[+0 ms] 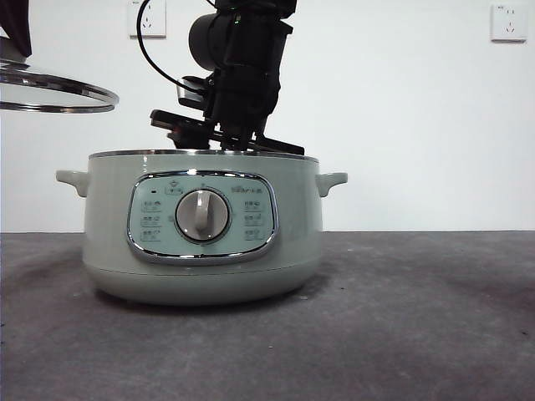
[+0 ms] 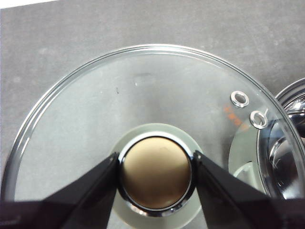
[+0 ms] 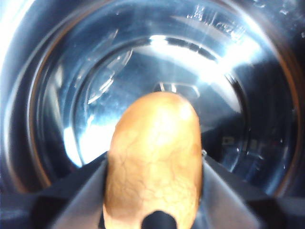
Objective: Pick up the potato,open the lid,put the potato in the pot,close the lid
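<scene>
While your left hand pinches the lid by its knob, off beside the pot to keep the mouth clear, your right hand clamps the potato down inside the bowl, ready for release.

The pot stands on the surface, its control panel facing the front camera. The lid hangs in the air to the pot's left, above its rim level, held by its knob in the left gripper. The right gripper reaches down into the open pot, holding the potato below its rim.
</scene>
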Motion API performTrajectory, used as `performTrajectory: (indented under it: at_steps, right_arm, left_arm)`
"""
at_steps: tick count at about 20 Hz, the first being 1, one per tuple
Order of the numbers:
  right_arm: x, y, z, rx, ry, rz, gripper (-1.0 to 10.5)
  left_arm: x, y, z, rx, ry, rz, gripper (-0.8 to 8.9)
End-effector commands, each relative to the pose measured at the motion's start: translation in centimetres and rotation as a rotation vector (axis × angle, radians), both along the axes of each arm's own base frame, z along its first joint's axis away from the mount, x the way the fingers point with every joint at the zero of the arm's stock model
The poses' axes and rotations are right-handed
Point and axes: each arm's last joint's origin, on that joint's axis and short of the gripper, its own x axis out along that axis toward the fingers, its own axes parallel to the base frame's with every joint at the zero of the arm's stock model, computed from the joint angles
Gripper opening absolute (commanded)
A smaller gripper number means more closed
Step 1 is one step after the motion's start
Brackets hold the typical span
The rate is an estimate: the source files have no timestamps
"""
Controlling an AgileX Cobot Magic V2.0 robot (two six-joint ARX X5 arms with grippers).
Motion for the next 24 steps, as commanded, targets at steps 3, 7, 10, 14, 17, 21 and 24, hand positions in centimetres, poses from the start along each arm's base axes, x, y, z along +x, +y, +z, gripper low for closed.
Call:
performTrajectory:
  at_steps: [3,7,10,14,17,21,24]
  right_arm:
    - [-1.0,0.9,2.9,0.007,-0.049,0.030,6.6]
    - [-3.7,0.4,8.4,0.024,-0.137,0.072,6.6]
    - [-5.8,-1.0,12.1,0.039,-0.202,0.076,6.6]
    - [-8.3,-3.5,16.0,0.068,-0.287,0.064,6.6]
    - [-10.4,-5.9,16.4,0.008,-0.294,0.054,6.6]
    - [-13.4,-9.8,15.4,-0.153,-0.335,0.003,6.6]
    - [-15.4,-12.2,14.7,-0.120,-0.366,-0.022,6.6]
  left_arm:
    - [-0.3,0.0,1.1,-0.010,-0.053,-0.002,-0.09]
    - [-0.4,-0.2,1.0,-0.076,-0.039,-0.033,-0.09]
    - [-0.5,-0.8,0.9,-0.115,-0.025,-0.057,-0.09]
    - [-0.7,-2.4,0.9,-0.118,-0.011,-0.115,-0.09]
    - [-0.9,-4.4,0.9,-0.133,-0.008,-0.174,-0.09]
    - [-1.3,-7.4,0.8,-0.131,-0.005,-0.276,-0.09]
    - [-1.3,-9.5,0.2,-0.128,0.020,-0.347,-0.09]
